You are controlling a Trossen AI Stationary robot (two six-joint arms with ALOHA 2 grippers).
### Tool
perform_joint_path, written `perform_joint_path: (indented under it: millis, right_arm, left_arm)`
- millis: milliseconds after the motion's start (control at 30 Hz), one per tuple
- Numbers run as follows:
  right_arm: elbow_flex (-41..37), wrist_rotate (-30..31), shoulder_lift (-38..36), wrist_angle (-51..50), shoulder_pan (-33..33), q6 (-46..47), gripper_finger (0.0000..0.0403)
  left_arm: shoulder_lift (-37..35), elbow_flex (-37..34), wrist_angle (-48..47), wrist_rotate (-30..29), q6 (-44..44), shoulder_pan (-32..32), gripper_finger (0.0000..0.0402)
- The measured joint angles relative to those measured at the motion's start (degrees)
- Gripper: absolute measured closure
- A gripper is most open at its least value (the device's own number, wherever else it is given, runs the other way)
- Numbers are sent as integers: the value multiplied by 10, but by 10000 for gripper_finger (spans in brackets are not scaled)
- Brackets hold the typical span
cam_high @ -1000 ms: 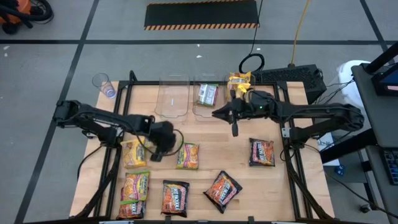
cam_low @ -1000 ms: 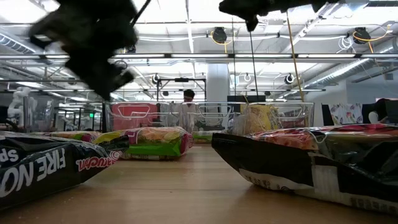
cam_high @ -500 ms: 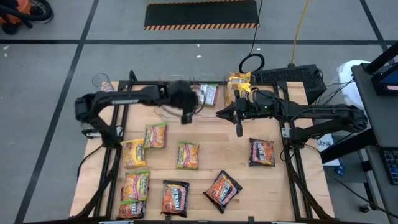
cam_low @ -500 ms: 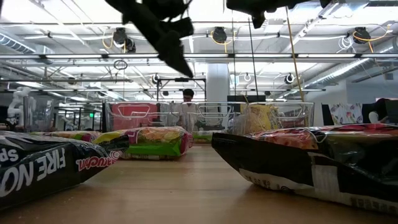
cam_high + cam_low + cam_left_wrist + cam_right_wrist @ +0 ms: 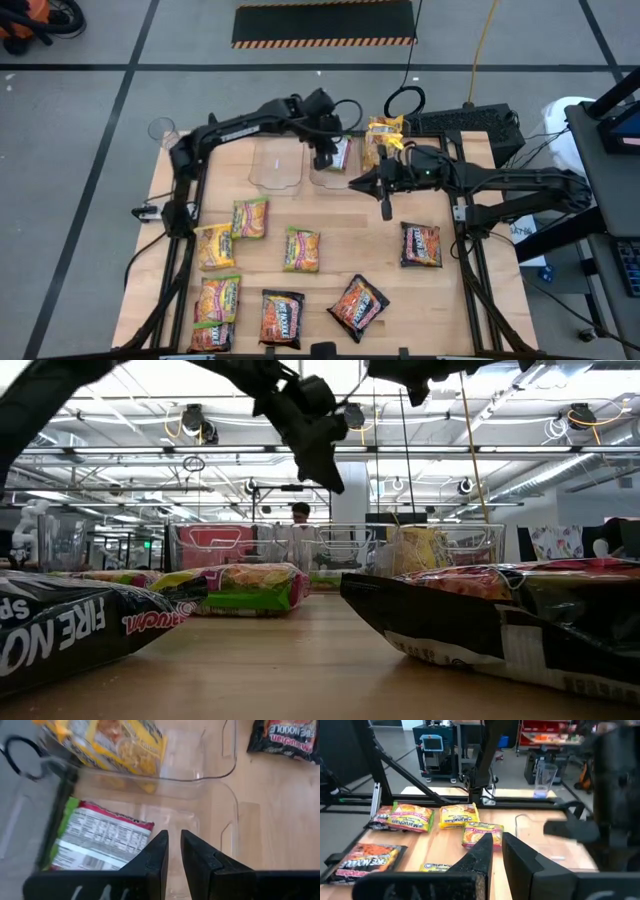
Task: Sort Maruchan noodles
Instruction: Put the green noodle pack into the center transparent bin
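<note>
We lose part of the black crinkly noodle packet (image 5: 70,635) off the low view's left edge, though "FIRE NO" reads on it, and the second black packet (image 5: 520,625) is cut at the right. The yellow noodle packet (image 5: 117,742) is clipped by the left wrist picture's upper edge. The green-edged packet (image 5: 97,840) sits partly behind the left gripper's (image 5: 174,852) dark fingers. Through the right wrist camera, the other arm (image 5: 615,795) is a blur. The person (image 5: 300,530) beyond the clear plastic bins (image 5: 340,545) stands too small for detail.
</note>
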Motion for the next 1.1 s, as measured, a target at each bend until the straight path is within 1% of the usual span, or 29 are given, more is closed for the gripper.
perform_joint_path:
  millis: [33, 100, 233, 333, 433, 500, 567, 667, 833, 933, 1000, 1100]
  right_arm:
    - [0, 3, -4, -1, 0, -11, 365]
    - [0, 28, -19, -18, -1, -29, 365]
    - [0, 90, -59, -36, -1, -45, 365]
    - [0, 120, -93, -59, -1, -46, 365]
    - [0, 124, -122, -80, -1, -46, 365]
    - [0, 138, -137, -84, -1, -45, 365]
    - [0, 149, -148, -93, -1, -45, 365]
    - [0, 151, -160, -97, -2, -45, 365]
    - [0, 149, -166, -107, 0, -46, 365]
    - [0, 149, -166, -115, 0, -46, 365]
    - [0, 148, -166, -116, 0, -47, 365]
    - [0, 148, -166, -116, 0, -53, 365]
  left_arm:
    - [12, 14, -11, 5, -1, 2, 346]
    - [33, 37, -22, 19, -12, 3, 346]
    - [55, 54, -3, 46, -41, 5, 346]
    - [63, 54, 34, 47, -109, 7, 346]
    - [73, 54, 73, 49, -189, 13, 346]
    - [83, 54, 107, 53, -242, 16, 346]
    - [96, 54, 122, 55, -290, 20, 346]
    - [115, 54, 144, 53, -340, 22, 346]
    - [137, 54, 183, 51, -394, 24, 346]
    - [148, 54, 208, 40, -420, 24, 346]
    - [151, 54, 203, 24, -431, 24, 346]
    - [149, 54, 199, -41, -425, 24, 346]
